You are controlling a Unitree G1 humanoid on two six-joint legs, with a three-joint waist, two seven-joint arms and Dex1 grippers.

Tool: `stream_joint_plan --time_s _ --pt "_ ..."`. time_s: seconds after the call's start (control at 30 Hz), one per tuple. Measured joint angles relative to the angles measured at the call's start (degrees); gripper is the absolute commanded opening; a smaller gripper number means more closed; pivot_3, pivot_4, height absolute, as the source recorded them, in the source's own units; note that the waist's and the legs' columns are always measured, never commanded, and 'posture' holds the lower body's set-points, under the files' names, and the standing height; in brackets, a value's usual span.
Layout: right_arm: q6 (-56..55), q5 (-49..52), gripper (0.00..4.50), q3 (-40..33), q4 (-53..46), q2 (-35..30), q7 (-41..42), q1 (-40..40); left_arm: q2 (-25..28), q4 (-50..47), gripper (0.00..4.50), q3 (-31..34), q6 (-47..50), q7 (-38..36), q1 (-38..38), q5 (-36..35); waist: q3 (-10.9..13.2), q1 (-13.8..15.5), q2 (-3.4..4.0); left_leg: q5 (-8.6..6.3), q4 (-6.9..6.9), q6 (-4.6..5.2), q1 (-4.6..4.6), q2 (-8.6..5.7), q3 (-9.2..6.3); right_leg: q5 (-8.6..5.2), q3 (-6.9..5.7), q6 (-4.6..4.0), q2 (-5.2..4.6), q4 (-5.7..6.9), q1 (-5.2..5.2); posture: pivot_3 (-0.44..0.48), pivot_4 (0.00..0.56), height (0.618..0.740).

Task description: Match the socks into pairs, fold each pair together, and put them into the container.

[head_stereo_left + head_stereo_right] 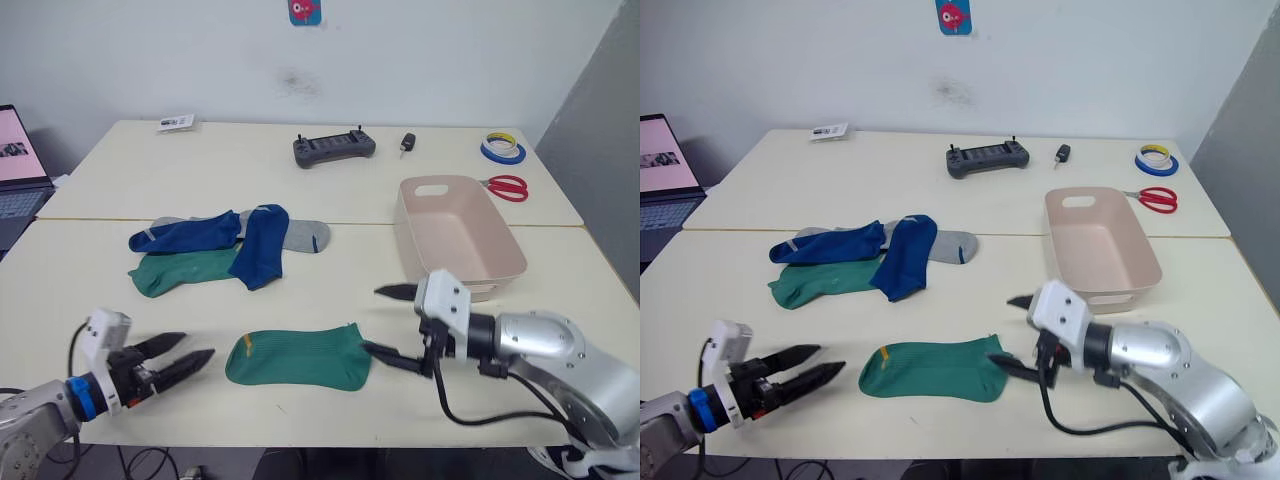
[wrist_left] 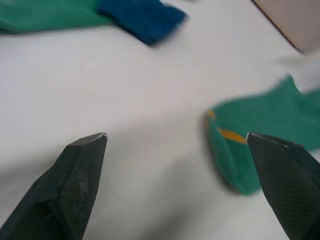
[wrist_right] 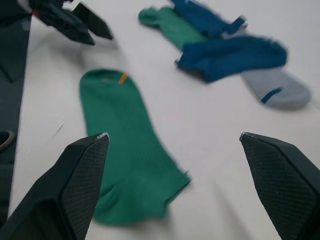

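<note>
Pale tabletop [image 1: 330, 195], head views: container [image 1: 455, 235] beyond the right gripper [image 1: 392, 322], its interior bare; green sock [image 1: 298, 357] between spread right gripper and left gripper [image 1: 185, 352]. Left wrist: fingers [image 2: 75, 175] parted, sock ahead. Right wrist: sock pile [image 3: 225, 50] ahead.

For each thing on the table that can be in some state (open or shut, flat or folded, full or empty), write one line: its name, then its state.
Near green sock: flat, alone, unfolded.
Far green sock: flat, partly under a blue sock.
Blue socks: unfolded, overlapping in the pile.
Grey sock: partly covered by a blue sock.
Bin: upright, empty.
Scissors: closed.
Laptop: open, screen lit.
Left gripper: open, empty.
Right gripper: open, empty.
</note>
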Motion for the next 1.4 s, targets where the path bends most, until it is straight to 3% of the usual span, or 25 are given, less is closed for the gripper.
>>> stream_joint_plan --time_s 0.13,0.4,0.73,0.83,0.97,1.2,1.4 --pt "2.68 2.37 4.50 -1.09 2.84 1.67 -0.25 -6.62 -4.49 3.54 4.48 5.42 4.14 11.35 -5.38 -3.37 -0.03 0.04 -0.06 0.00 0.00 0.00 -0.02 -0.01 -0.02 0.00 -0.02 0.00 -0.02 -0.01 0.00 0.000 0.150 0.740" --pt "3.27 3.50 4.50 -0.08 3.81 1.38 0.28 -7.20 -11.58 9.49 4.48 9.29 5.50 33.08 -18.97 -3.96 -0.09 0.26 -0.30 0.00 0.05 0.00 -0.04 -0.04 -0.07 0.01 -0.09 0.00 -0.09 0.03 0.02 0.000 0.150 0.740" --pt "4.22 3.90 4.50 0.43 3.64 0.83 0.15 -8.14 -11.39 23.01 4.48 8.26 7.61 43.57 -33.51 -2.77 -0.07 0.08 -0.34 0.01 0.05 -0.02 -0.06 -0.06 -0.03 0.01 -0.07 0.00 -0.07 0.04 -0.01 0.000 0.150 0.740" --pt "4.60 3.98 4.50 0.43 3.48 0.72 0.00 -8.14 -10.95 25.67 3.66 7.59 8.13 44.82 -36.32 -1.95 -0.06 0.12 -0.35 0.02 0.05 -0.03 -0.06 -0.06 -0.04 0.01 -0.10 0.00 -0.07 0.04 -0.01 0.000 0.150 0.740" --pt "5.12 4.06 4.50 0.40 3.33 0.69 -0.20 -8.13 -10.53 29.26 2.24 6.42 7.96 44.64 -39.06 -0.70 -0.05 0.06 -0.36 0.02 0.05 -0.04 -0.06 -0.06 -0.01 0.01 -0.07 0.00 -0.07 0.03 -0.01 0.000 0.150 0.740" --pt "5.39 4.23 4.50 0.33 2.67 0.66 -0.74 -8.13 -10.39 31.31 0.06 6.39 3.71 43.52 -39.89 1.12 -0.03 0.07 -0.39 0.05 0.05 -0.08 -0.07 -0.04 -0.02 0.01 -0.08 0.00 -0.08 0.03 -0.03 0.000 0.150 0.740" --pt "5.32 4.16 4.50 0.29 2.67 0.41 -0.86 -8.13 -10.51 28.85 0.02 8.41 -7.16 40.06 -38.58 1.90 -0.02 0.06 -0.41 0.14 0.04 -0.24 -0.06 -0.04 0.01 0.01 -0.06 0.00 -0.08 0.02 -0.02 0.000 0.150 0.740"
